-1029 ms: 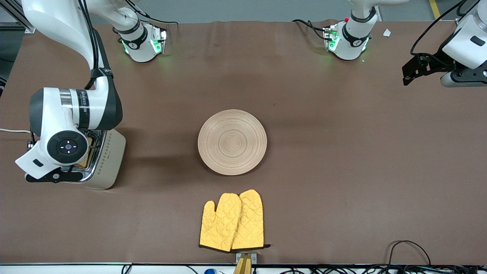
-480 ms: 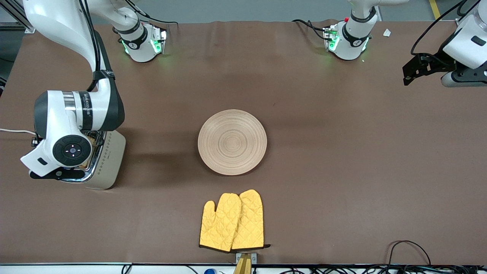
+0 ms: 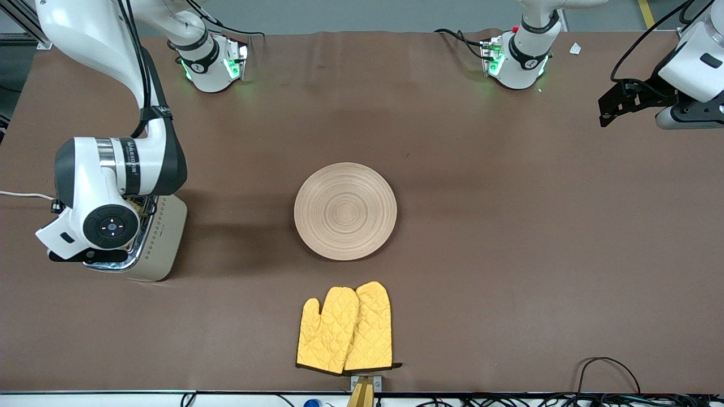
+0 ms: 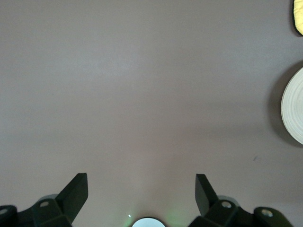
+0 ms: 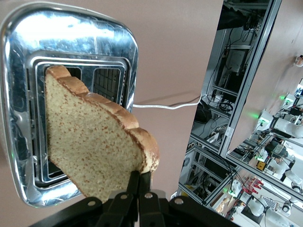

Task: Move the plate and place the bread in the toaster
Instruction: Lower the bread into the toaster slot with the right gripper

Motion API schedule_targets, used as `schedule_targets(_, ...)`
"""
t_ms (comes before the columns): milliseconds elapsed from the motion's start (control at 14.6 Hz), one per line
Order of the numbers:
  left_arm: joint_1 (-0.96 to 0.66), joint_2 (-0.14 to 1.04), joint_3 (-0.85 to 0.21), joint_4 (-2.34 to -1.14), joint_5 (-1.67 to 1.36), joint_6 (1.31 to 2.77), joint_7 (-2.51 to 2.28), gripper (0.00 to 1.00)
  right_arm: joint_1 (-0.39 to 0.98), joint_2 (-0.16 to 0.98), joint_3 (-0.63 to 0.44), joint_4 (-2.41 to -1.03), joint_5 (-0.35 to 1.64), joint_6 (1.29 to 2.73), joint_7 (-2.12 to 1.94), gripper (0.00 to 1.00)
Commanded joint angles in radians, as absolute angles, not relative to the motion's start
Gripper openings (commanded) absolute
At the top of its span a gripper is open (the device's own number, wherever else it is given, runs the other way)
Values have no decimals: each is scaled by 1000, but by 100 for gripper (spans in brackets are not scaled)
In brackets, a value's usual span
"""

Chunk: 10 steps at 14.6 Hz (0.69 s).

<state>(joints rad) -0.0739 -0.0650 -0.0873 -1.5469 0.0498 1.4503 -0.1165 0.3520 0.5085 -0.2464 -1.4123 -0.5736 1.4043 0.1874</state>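
Observation:
My right gripper [image 5: 140,177] is shut on one corner of the bread [image 5: 94,142], a speckled tan slice with a brown crust. It holds the slice tilted just above the chrome top of the cream toaster [image 5: 71,42], with the slice's lower edge at a slot. In the front view the right wrist covers the bread and most of the toaster [image 3: 164,237], which stands at the right arm's end of the table. The round wooden plate [image 3: 345,211] lies empty at mid-table and also shows in the left wrist view [image 4: 293,113]. My left gripper [image 4: 142,182] is open and empty, and waits above bare table at the left arm's end.
A pair of yellow oven mitts [image 3: 346,329] lies nearer to the front camera than the plate. The toaster's white cord [image 3: 22,195] runs off the table's edge. Cables [image 3: 608,373] lie at the front edge near the left arm's end.
My right hand with the bread has shifted slightly over the toaster and sunk lower toward its slots. The left arm, the plate and the mitts have not moved.

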Motion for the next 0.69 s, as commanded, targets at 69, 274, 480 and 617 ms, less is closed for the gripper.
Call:
schedule_targets(69, -72, -84, -87, -1554, 51, 1443, -101, 100, 344, 483, -238, -1436, -558, 1379, 206, 0)
schedule_targets(274, -71, -84, -87, -1552, 51, 1445, -101, 100, 345, 477, -238, -1447, -542, 1382, 207, 0)
schedule_targets(480, -71, -84, -87, -1554, 49, 1443, -101, 100, 345, 483, -238, -1447, -538, 1388, 248, 27)
schedule_targets(617, -71, -84, -86, -1554, 49, 1443, -101, 100, 344, 482, -236, -1442, -534, 1391, 249, 72)
